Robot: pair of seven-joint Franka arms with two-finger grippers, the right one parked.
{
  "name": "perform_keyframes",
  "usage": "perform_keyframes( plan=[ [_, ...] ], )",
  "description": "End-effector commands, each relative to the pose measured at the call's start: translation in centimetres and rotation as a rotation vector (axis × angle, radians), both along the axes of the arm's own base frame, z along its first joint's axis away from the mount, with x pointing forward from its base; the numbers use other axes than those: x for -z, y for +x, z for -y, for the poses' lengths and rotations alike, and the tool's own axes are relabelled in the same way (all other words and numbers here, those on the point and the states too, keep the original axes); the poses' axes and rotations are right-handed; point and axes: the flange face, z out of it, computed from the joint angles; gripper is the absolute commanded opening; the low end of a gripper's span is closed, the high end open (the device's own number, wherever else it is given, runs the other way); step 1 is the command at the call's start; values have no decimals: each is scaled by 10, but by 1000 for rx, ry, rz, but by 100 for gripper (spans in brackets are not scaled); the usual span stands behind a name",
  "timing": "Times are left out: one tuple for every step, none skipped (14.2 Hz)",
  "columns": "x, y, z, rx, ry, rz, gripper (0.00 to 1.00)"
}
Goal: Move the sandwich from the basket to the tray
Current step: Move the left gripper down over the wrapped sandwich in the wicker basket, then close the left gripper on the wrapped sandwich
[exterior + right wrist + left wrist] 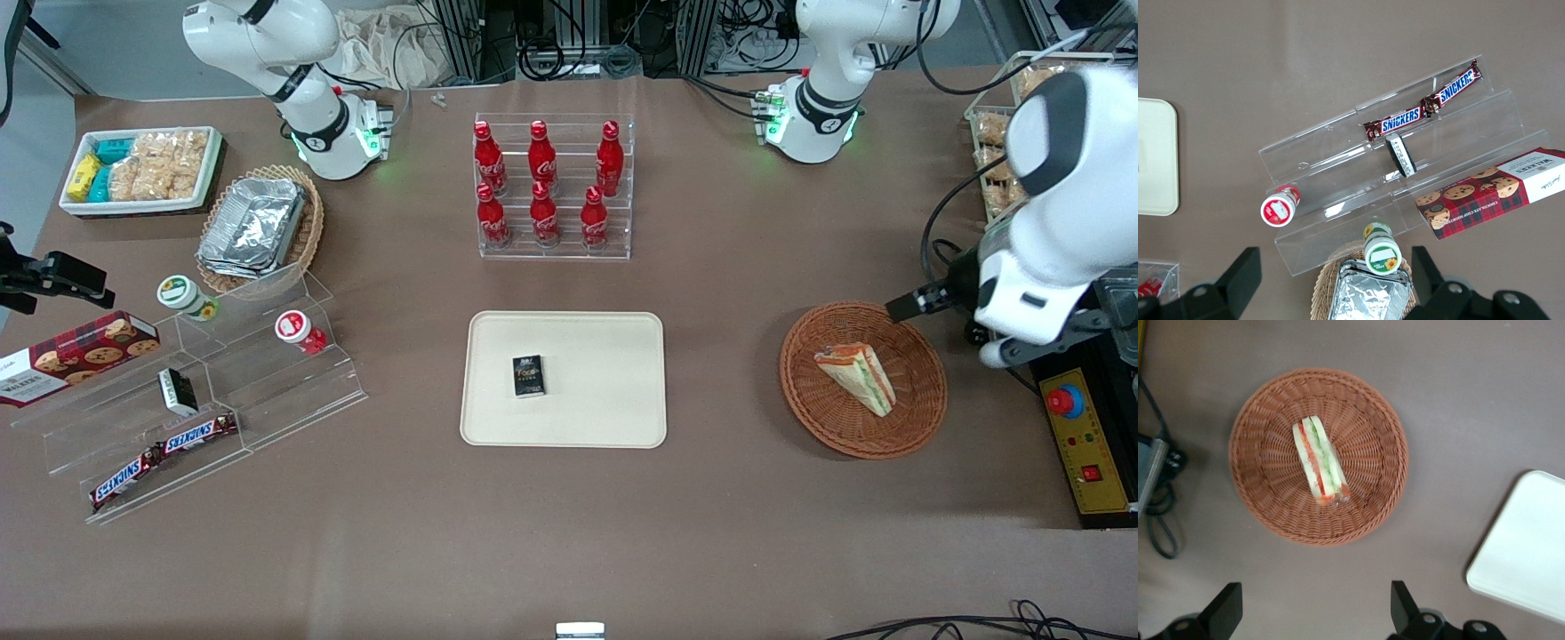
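Observation:
The sandwich (pixel 858 375) (pixel 1319 467), a wrapped white-bread wedge with orange and green filling, lies in the round reddish-brown wicker basket (pixel 805 391) (pixel 1265 433). My gripper (pixel 913 305) (pixel 1313 588) hangs open and holds nothing, above the basket's rim toward the working arm's end of the table. Only bare tablecloth shows between its fingers (pixel 1228 600). The cream tray (pixel 613 391) (pixel 1528 553) lies flat at the table's middle, beside the basket, with a small black box (pixel 528 375) on it.
A rack of red cola bottles (pixel 551 182) stands farther from the front camera than the tray. A black and yellow control box (pixel 1089 436) and cables sit beside the basket. Snack displays, a foil-container basket (pixel 258 227) and a white bin lie toward the parked arm's end.

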Motion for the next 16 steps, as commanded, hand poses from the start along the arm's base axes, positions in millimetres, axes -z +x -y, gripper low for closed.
perform_keyframes(
  plan=[
    [52,-1,-8,-89,9,20,100],
    [73,2,-9,-120,11,28,100],
    [94,5,-9,-147,14,30,100],
    [112,8,-9,-176,17,27,100],
    [128,10,-8,-209,21,18,100],
    [146,11,-9,-236,29,-7,100],
    [160,13,-8,-248,33,-15,100],
    [172,15,-8,-267,35,-13,100],
    [183,17,-8,-287,37,-10,100],
    [192,19,-9,-296,40,-11,100],
    [201,19,-10,-300,41,-15,100],
    [206,20,-11,-317,42,-18,100],
    [212,21,-19,-342,44,-20,100],
    [217,21,-19,-348,44,-17,100],
    [221,22,-19,-355,45,-13,100],
    [224,23,-20,-371,45,-7,97]
  ],
)
